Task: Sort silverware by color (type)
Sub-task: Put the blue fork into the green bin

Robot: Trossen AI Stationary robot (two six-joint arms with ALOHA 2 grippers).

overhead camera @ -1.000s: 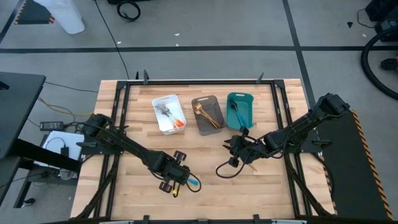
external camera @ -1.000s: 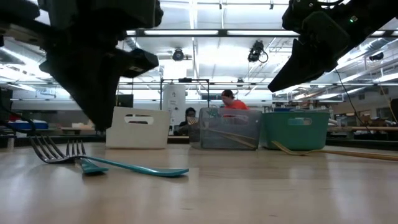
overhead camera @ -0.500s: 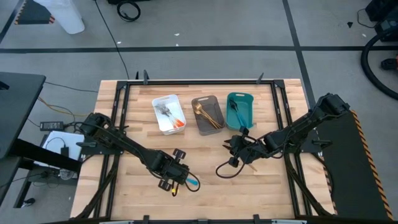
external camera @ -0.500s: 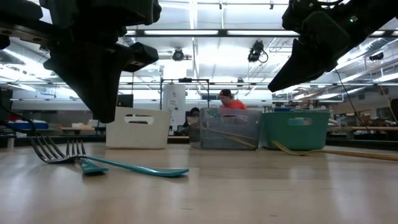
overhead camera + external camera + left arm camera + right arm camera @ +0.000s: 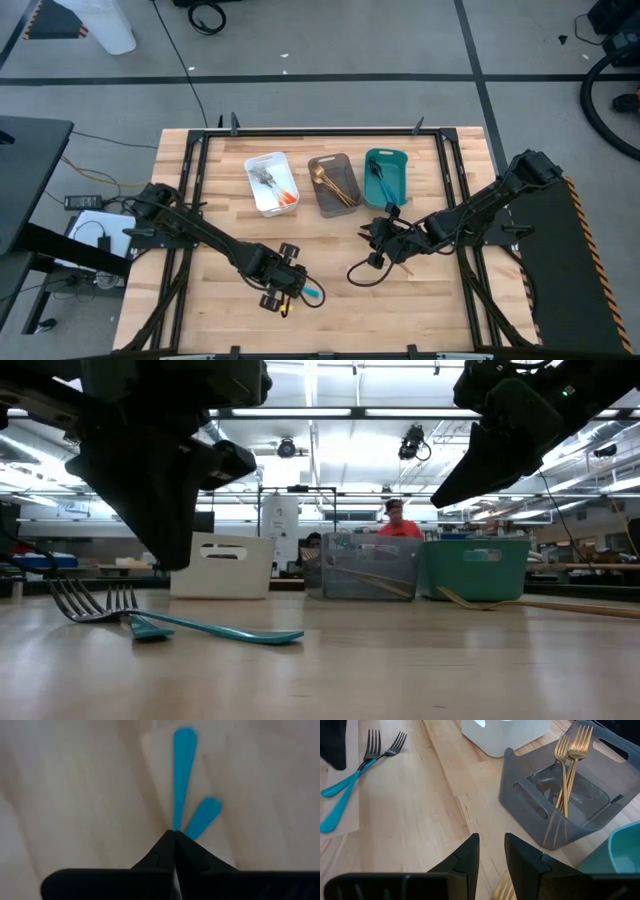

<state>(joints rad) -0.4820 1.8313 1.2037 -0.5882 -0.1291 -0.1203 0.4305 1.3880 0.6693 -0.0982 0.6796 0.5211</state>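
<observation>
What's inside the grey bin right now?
The grey bin holds gold forks leaning against its wall, tines up. The high view shows only gold pieces there; anything lying under them is hidden.

Grey taped floor (image 5: 330, 60), seemingly strip-lit ceiling (image 5: 340, 412).

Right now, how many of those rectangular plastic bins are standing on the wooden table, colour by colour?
white rectangular plastic bin: 1
grey rectangular plastic bin: 1
teal rectangular plastic bin: 1
Total: 3
</observation>
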